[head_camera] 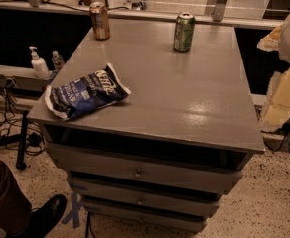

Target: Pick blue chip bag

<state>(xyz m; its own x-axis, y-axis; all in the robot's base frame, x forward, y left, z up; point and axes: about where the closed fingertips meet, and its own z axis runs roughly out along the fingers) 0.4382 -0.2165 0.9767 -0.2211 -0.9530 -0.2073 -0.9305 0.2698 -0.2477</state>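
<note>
Atop cabinet [184, 103], chip bag [85, 92], end effector partly seen

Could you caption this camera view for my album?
Blue chip bag on the gray cabinet's front-left corner, brown can and green can at the back; gripper partly in view.

Dim, warm-tinted scene. The light comes from above and behind, leaving a soft glare patch on the grey table top [199, 78] toward its front right. The recess under the top and the gaps between drawers [150, 170] go near-black; the blue chip bag [85, 94] casts only a faint shadow. Whole frame soft and a bit grainy, and the gripper [286, 90] at the right edge is a pale out-of-focus blob.
</note>
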